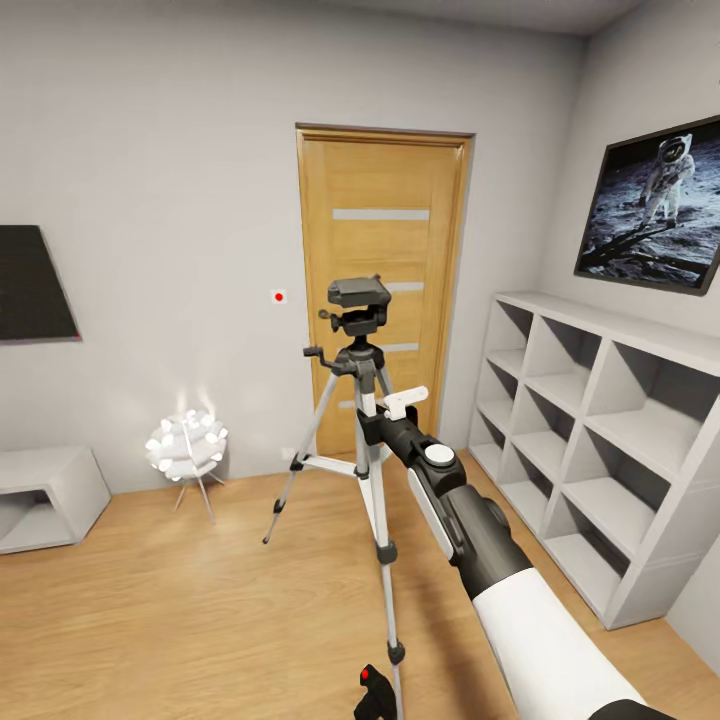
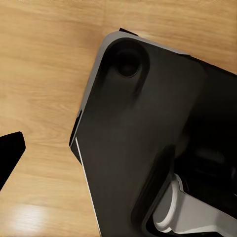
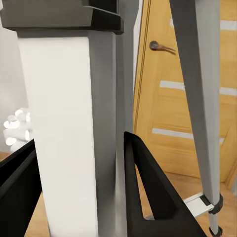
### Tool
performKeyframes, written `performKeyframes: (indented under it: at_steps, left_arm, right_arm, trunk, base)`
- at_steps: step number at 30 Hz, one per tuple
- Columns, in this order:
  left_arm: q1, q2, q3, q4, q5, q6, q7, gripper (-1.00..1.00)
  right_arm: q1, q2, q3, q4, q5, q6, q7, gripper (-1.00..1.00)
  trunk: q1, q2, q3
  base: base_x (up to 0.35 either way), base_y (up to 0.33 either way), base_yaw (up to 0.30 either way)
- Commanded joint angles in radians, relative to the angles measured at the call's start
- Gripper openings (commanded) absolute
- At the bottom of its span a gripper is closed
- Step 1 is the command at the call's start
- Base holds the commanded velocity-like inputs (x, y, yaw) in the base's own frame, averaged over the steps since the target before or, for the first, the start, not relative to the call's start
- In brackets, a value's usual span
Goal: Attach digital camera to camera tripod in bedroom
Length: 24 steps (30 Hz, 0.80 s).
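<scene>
1. While the camera tripod (image 1: 357,400) is standing on the wood floor (image 1: 150,620) before the door (image 1: 382,290), I'm seeing its silver column (image 3: 69,133) sitting between my right gripper's (image 1: 372,425) black fingers (image 3: 148,197), clenched around it.
2. Low at the head view's edge, the digital camera (image 1: 374,693) is showing its red dot.
3. My left gripper (image 2: 10,153) is hanging over floorboards; I cannot tell its state.
4. White shelving (image 1: 590,440) is lining the right wall, a ball lamp (image 1: 187,445) glowing left.

light wood floor (image 1: 150,620), tripod (image 1: 365,420) standing on it mid-room on three spread legs, ball lamp (image 1: 187,445) on thin legs near left wall, low grey cabinet (image 1: 45,495) far left, white cube shelf (image 1: 590,450) along right wall
</scene>
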Motion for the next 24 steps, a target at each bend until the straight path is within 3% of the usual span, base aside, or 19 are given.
performKeyframes:
  at_steps: [1, 24]
  left_arm:
    - [0.0, 0.0, 0.0, 0.0, 0.003, -0.002, 0.0, 1.0]
    - [0.0, 0.0, 0.0, -0.001, 0.003, -0.002, 0.0, 1.0]
  right_arm:
    - [-0.001, 0.0, -0.001, -0.001, 0.001, 0.005, 0.001, -1.0]
    - [-0.001, 0.0, 0.001, -0.002, 0.001, 0.007, -0.006, -1.0]
  trunk:
    - [0.0, -0.001, 0.0]
    - [0.0, -0.001, 0.0]
  base:
    - [0.0, 0.0, 0.0]
    - [0.0, 0.0, 0.0]
